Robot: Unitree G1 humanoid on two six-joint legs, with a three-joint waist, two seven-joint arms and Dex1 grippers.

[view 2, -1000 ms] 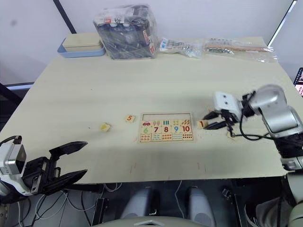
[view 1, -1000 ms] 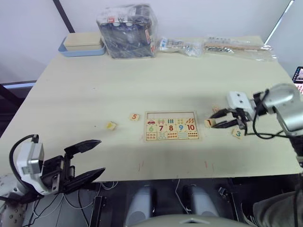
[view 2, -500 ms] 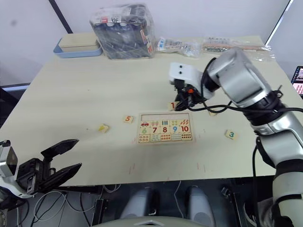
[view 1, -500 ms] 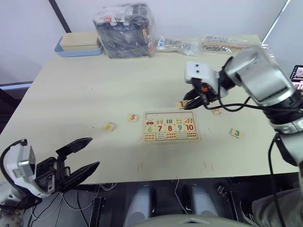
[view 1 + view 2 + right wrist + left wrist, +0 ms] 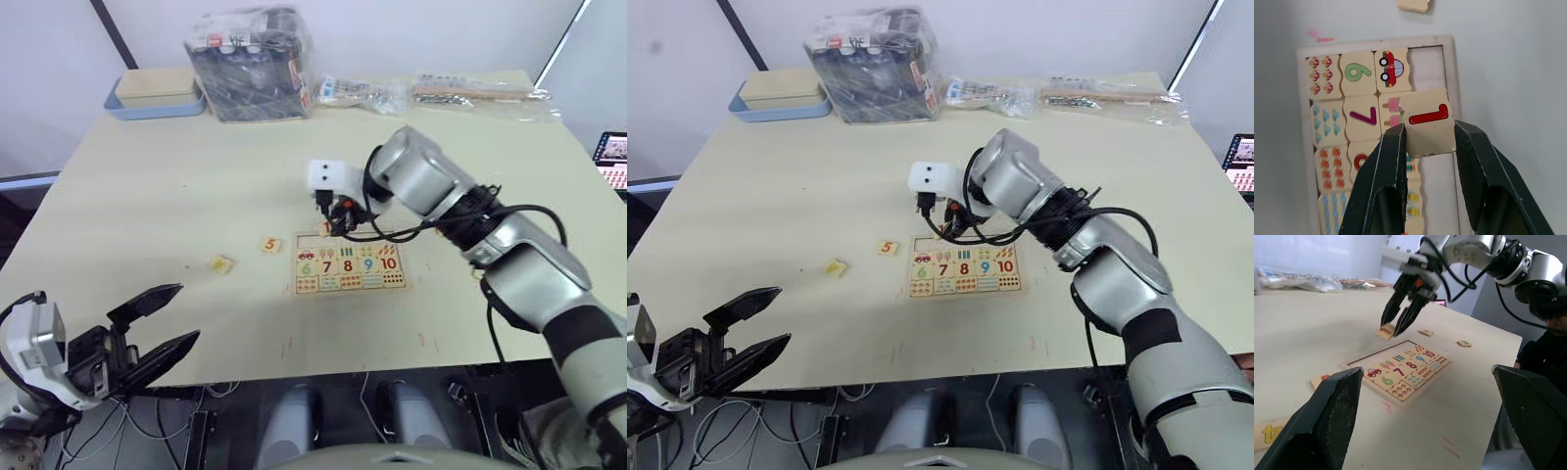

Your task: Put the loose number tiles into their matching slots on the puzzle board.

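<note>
Puzzle board [image 5: 350, 264] lying flat near the middle of the pale surface [image 5: 176, 196]; its number row holds tiles 6 to 10, with dot-pattern cells below and a picture row of car, ice lollies and other counting pictures. Beside the car picture, the slot [image 5: 1425, 68] stands bare. Right gripper [image 5: 336, 225] hangs over the board's far left corner, its two black fingers closed on the red "1" tile [image 5: 1427, 122], held clear above the board. Loose "5" tile [image 5: 270, 245] lies on the surface just left of the board; a tile with a yellow digit [image 5: 222, 263] lies farther left. Left gripper [image 5: 157, 328] is held off the near left edge of the surface, fingers spread apart and empty. Along the far edge: a blue-rimmed tray [image 5: 157, 93], a plastic-wrapped dark bundle [image 5: 250, 64], and clear bags [image 5: 362, 93] of small parts. Pale walls behind.
</note>
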